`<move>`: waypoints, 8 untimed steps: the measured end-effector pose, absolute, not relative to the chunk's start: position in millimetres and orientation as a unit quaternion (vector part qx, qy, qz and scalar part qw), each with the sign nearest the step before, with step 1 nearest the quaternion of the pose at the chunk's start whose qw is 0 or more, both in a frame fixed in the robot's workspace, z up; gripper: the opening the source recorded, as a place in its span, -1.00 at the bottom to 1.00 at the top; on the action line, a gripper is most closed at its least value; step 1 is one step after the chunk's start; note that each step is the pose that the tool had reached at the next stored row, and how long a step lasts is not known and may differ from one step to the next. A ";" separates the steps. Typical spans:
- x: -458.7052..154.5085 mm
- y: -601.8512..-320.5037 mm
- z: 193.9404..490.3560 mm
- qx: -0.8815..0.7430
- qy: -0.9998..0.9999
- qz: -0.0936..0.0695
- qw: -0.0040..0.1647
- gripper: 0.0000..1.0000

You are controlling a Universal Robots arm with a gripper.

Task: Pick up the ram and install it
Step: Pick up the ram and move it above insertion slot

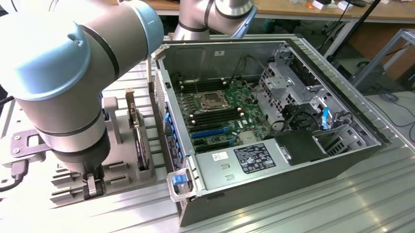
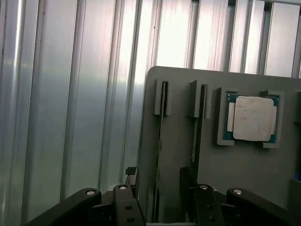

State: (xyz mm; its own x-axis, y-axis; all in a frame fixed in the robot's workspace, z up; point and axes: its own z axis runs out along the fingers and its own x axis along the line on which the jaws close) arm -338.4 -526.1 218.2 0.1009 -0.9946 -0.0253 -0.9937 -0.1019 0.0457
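Arm (image 1: 58,73): grey with pale blue caps, filling the upper and middle left of the exterior view. Claw (image 1: 92,188): lower left of that view, pointing down onto a grey holder (image 1: 129,170) that sits on the ribbed metal desk (image 1: 311,204). Claw in the wrist view (image 2: 159,188): black fingers (image 2: 126,207) spread wide, the gap far broader than a stick is thick, one on either side of the ram (image 2: 161,141). Nothing is clamped, and it cannot be told whether either finger touches the ram. Ram: thin stick standing on edge in a slot of the holder (image 2: 235,174), seen edge-on as a narrow dark line. Its long axis runs straight away from the claw, parallel to the desk's ribs, and its far end sits in a raised grey end clip. Second stick (image 2: 198,132): alike, in the neighbouring slot, parallel to the ram, its near end just beside one finger. CPU chip (image 2: 251,117): square, silver-topped, flat in a recess of the holder beyond the second stick. Card (image 1: 135,126): standing on edge in the holder, left of centre in the exterior view. Computer case (image 1: 214,58): side open, centre to right of that view, on the desk. Motherboard (image 1: 224,128): inside the case, with a processor socket (image 1: 211,99) and black memory slots (image 1: 217,118) just below it in the frame.
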 end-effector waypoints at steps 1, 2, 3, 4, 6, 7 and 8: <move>-340.2 -526.1 214.9 0.741 -0.671 -0.025 0.008 -0.04; -341.9 -526.0 211.8 0.741 -0.671 -0.025 0.008 -0.04; -343.3 -526.1 207.7 0.740 -0.672 -0.025 0.008 -0.04; -343.7 -526.1 205.6 0.740 -0.672 -0.025 0.008 -0.04; -343.9 -526.1 201.6 0.740 -0.672 -0.025 0.008 -0.04; -344.0 -526.0 200.3 0.740 -0.672 -0.025 0.008 -0.04; -344.0 -526.1 199.6 0.740 -0.672 -0.025 0.008 -0.04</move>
State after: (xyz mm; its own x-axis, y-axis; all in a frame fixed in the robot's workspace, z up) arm -344.0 -526.1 199.6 0.0954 -0.9951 -0.0253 -0.9943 -0.0965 0.0457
